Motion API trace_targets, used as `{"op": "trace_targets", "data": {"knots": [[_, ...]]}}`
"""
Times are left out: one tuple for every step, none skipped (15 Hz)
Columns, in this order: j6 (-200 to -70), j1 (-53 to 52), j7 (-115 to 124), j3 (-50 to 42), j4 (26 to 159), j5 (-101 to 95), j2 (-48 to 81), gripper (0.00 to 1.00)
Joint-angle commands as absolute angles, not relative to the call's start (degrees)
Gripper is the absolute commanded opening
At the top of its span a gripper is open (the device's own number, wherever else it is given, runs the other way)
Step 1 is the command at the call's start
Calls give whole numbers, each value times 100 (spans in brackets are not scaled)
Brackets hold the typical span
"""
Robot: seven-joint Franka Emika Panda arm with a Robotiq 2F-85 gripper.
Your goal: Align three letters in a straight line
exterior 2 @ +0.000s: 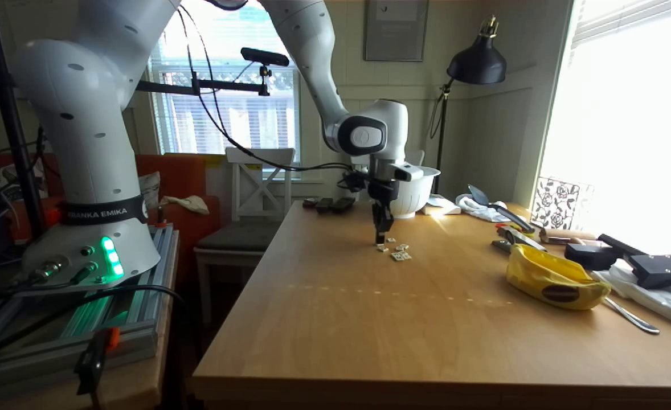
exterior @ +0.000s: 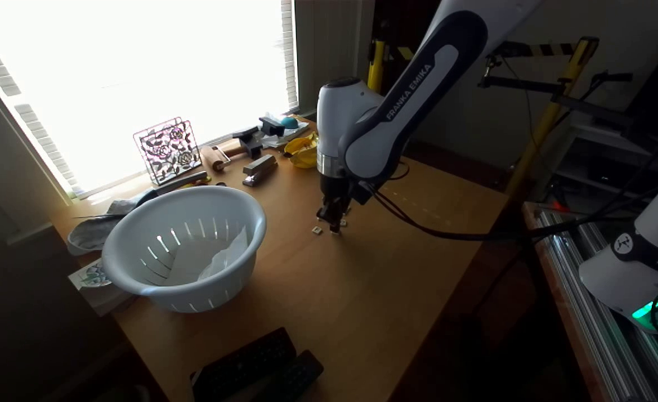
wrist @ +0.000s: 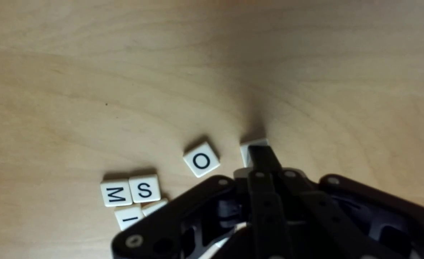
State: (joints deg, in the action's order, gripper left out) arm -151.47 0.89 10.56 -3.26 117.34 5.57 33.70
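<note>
Cream O tile (wrist: 201,160) | wood (wrist: 132,79) around | end effector (wrist: 266,156) near | table edge (exterior 2: 426,380) distant

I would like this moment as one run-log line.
gripper: shut, at partly hidden tile; contact: unclear; O tile: apart, askew; alignment: apparently unfinished

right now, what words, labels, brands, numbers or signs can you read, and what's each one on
"FRANKA EMIKA": white-and-navy robot arm
"FRANKA EMIKA": black band around the white robot base
"O": white square tile
"S": second white tile
"M", sideways: third white tile
"I", sideways: fourth white tile
Partly hidden, unreadable: fifth white tile and sixth white tile
Too blurred: dark oval label on the yellow banana-shaped pouch
</note>
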Motion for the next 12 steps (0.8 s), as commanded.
{"op": "trace_targets", "data": {"knots": [[-15029, 83, 1259, -269, 11837, 736, 3436, 0], [-15023, 79, 1310, -263, 11865, 752, 3428, 0], [-14996, 81, 1354, -252, 11896, 776, 3416, 0], [-15017, 61, 1425, -270, 11921, 784, 3411, 0], [-15000, 70, 1476, -259, 11940, 828, 3398, 0], [-15020, 65, 1539, -267, 11970, 859, 3371, 0], [-15025, 77, 1573, -257, 11992, 906, 3344, 0], [-15035, 85, 1606, -254, 12017, 947, 3312, 0], [-15051, 96, 1631, -245, 12060, 999, 3260, 0], [-15061, 101, 1660, -242, 12098, 1045, 3206, 0], [-15078, 124, 1648, -215, 12143, 1109, 3142, 0], [-15114, 134, 1642, -202, 12197, 1168, 3073, 0]]}}
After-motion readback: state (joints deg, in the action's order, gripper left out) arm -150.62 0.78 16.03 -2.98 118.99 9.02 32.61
